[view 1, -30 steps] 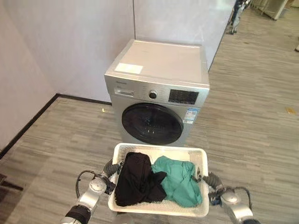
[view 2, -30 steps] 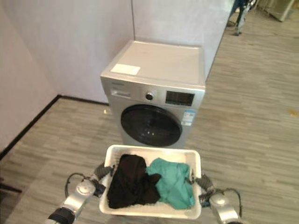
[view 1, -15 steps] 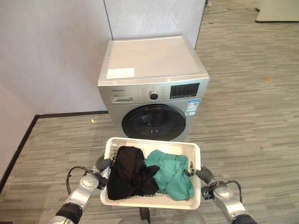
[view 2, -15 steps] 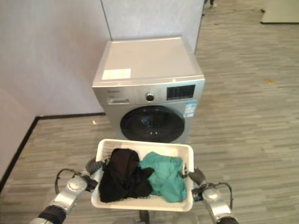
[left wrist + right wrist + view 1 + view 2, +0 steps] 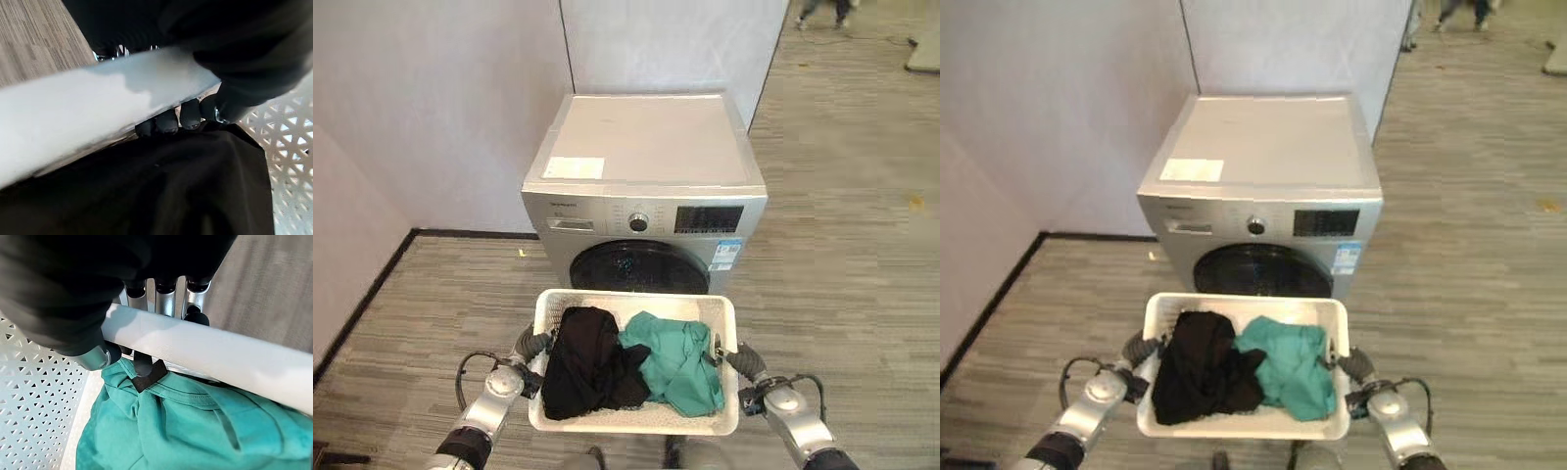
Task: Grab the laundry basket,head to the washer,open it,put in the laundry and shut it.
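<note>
I carry a white perforated laundry basket [image 5: 636,421] between both hands, just in front of the washer. A black garment [image 5: 587,362] lies in its left half and a teal garment [image 5: 680,357] in its right half. My left hand [image 5: 530,345] is curled round the basket's left rim [image 5: 98,98], fingertips [image 5: 168,122] hooked under it. My right hand [image 5: 736,358] grips the right rim [image 5: 205,350] the same way. The silver front-loading washer [image 5: 646,211] stands ahead with its dark round door [image 5: 638,269] shut.
Pale partition walls [image 5: 440,108] stand behind and to the left of the washer, with a black skirting strip [image 5: 362,304] along the left wall. Open wood-look floor [image 5: 852,274] stretches to the right. A person's legs [image 5: 822,10] show far back at the right.
The camera has moved closer and the view has swung; the washer looms larger and the basket's far edge now overlaps the lower door. Both hands keep their hold on the basket.
</note>
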Robot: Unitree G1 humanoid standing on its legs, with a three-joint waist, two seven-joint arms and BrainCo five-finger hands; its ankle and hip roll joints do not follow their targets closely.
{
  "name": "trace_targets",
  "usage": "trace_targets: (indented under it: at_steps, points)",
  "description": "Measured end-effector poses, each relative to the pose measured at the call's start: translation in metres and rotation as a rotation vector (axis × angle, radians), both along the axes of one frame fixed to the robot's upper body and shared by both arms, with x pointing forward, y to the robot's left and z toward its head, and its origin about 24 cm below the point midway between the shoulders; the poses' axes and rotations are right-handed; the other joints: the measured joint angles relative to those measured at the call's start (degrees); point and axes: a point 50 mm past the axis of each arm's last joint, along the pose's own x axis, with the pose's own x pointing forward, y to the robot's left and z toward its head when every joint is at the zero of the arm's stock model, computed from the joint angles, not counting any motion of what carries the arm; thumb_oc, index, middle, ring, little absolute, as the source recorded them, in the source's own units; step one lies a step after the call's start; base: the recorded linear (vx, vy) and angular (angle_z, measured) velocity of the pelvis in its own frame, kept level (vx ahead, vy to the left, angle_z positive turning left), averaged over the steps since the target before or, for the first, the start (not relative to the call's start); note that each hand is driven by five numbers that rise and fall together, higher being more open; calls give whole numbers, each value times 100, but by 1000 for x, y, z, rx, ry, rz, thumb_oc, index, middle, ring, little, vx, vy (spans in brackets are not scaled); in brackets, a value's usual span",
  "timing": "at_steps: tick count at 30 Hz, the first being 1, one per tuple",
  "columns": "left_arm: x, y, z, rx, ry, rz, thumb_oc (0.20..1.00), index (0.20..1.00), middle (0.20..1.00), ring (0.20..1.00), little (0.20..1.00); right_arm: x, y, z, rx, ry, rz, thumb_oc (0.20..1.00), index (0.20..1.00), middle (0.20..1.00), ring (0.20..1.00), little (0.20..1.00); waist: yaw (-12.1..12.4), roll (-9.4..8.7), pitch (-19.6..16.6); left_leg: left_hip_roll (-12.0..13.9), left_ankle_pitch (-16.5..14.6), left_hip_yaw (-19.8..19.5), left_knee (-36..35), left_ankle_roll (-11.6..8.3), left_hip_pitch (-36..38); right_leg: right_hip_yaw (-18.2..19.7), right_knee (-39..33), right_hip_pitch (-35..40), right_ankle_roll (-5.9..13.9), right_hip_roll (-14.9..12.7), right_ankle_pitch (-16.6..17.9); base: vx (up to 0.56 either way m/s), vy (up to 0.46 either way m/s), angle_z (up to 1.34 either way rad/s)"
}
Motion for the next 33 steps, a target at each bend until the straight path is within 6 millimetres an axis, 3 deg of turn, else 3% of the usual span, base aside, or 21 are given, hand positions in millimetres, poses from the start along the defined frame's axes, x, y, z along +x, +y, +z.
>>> trace_targets:
  at_steps: [2,5,7,8,11,12,13,16,20,23,25,30,33]
  points:
    - [4,-5,4,-11,-24,-9,200,200,200,200,200,4,-2,4,-18,-34,-20,200,200,200,200,200,-46,47,-55,294,-83,-41,3,96,-146,-141,-223,136,-168,215,30,54,46,-3]
    - [20,-17,15,-20,-106,17,200,200,200,200,200,20,-5,11,-65,-75,-54,200,200,200,200,200,-84,43,-28,602,123,-318,-1358,-218,-151,-125,-375,164,-231,402,73,51,65,-5]
    - [19,-20,15,-25,-122,36,200,200,200,200,200,22,-6,12,-112,-89,-53,200,200,200,200,200,-97,122,-1,662,266,-359,-2019,-390,84,-130,-527,295,-223,507,108,88,99,-13]
    - [14,-26,12,-38,-123,45,200,200,200,200,200,15,-9,11,-139,-104,-58,200,200,200,200,200,-145,210,-8,610,426,-429,-2193,-362,289,-166,-730,538,-220,589,123,98,112,-4]
    - [-25,-22,7,-99,-141,112,200,200,200,200,200,-7,-7,15,-162,-139,-33,200,200,200,200,200,-199,432,-23,504,609,-233,-2496,-210,689,-93,-945,699,-144,753,169,59,108,-13]
    - [-35,-20,7,-83,-146,111,200,200,200,200,200,-13,-4,17,-161,-154,-27,200,200,200,200,200,-186,412,-13,495,693,-173,-2614,-270,754,-89,-989,721,-111,729,186,1,51,1]
    - [-54,-15,2,-65,-121,130,200,200,200,200,200,-29,-2,16,-170,-145,-5,200,200,200,200,200,-101,396,-9,403,681,-141,-2673,-234,802,-64,-995,729,-34,653,151,-3,74,1]
    - [-89,-4,2,-6,-97,154,200,200,200,200,200,-49,3,15,-198,-129,57,200,200,200,200,200,23,412,5,241,598,-126,-2695,-106,812,1,-1054,743,91,515,154,-15,68,-1]
    - [-106,12,40,79,-257,157,200,200,200,200,200,-57,16,39,-177,-236,113,200,200,200,200,200,73,410,69,154,516,-4,-2697,-14,873,86,-1055,760,213,419,126,0,36,-12]
    - [-115,24,91,188,-464,138,200,200,200,200,200,-55,20,85,-200,-447,150,200,200,200,200,200,98,360,67,113,445,59,-2700,30,910,187,-1055,750,281,381,93,-6,31,-13]
    - [-116,22,110,224,-546,119,200,200,200,200,200,-58,15,104,-234,-523,145,200,200,200,200,200,107,342,77,106,426,59,-2700,59,899,194,-1055,739,289,374,88,0,0,0]
    - [-115,17,149,256,-734,89,200,200,200,200,200,-62,0,164,-422,-756,176,200,200,200,200,200,65,306,45,87,414,76,-2698,65,902,209,-1053,733,317,359,69,0,0,0]
    - [-116,19,158,281,-771,95,200,200,200,200,200,-65,-1,176,-458,-792,194,200,200,200,200,200,45,287,33,81,406,112,-2697,69,901,232,-1053,716,303,354,79,22,12,-5]
